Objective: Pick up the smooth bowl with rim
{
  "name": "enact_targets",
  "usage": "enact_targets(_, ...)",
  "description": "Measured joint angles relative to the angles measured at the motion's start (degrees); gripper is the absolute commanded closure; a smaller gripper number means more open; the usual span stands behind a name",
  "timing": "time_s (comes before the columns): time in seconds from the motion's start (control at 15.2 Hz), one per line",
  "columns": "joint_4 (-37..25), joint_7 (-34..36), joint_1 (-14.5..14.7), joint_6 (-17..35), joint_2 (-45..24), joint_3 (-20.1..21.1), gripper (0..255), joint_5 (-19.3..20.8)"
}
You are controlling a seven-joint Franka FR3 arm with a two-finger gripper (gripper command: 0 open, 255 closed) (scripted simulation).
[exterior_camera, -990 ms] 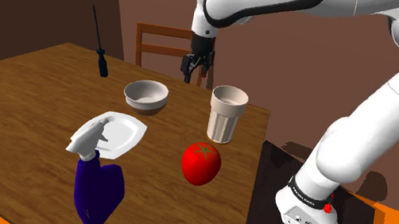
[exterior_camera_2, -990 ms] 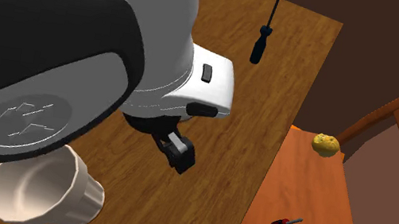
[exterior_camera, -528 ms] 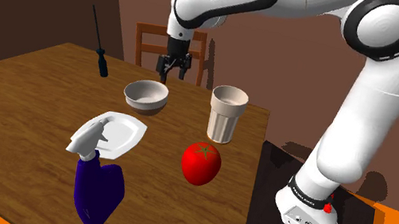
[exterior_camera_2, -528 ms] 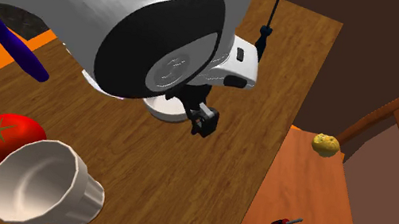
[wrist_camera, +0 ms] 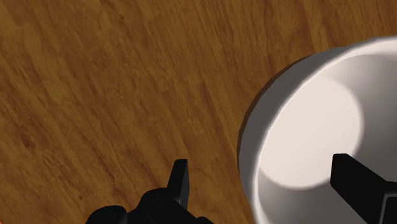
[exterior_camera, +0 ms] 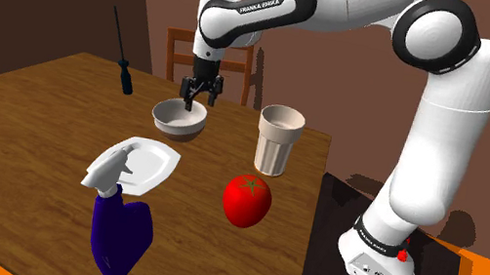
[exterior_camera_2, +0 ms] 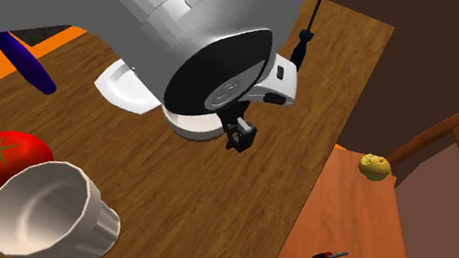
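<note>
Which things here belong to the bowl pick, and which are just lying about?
Job: pale smooth rimmed bowl; open black two-finger gripper, one finger inside the rim, one outside.

Lying about: tall beige cup; red tomato; white square plate; dark blue spray bottle; black screwdriver.

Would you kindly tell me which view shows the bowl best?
The shoulder view: nearly the whole bowl shows on the table. The wrist view gives part of its rim and inside, the open jaws astride the rim. In the second exterior view the arm hides most of it.
</note>
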State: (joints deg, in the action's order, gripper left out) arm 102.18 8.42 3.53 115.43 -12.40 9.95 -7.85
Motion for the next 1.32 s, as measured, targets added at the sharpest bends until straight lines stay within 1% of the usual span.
enact_targets(0.2,1.3,-0.2,0.1,2.0,-0.7,0.0,0,0.0)
enact_targets(0.26,1.5,-0.3,0.1,2.2,-0.8,0.0,255,0.0)
enact_targets(0.92,1.6,-0.3,0.0,2.5,-0.8,0.0,255,0.0)
enact_targets(1.32,-0.9,0.1,0.0,-1.0,0.1,0.0,255,0.0)
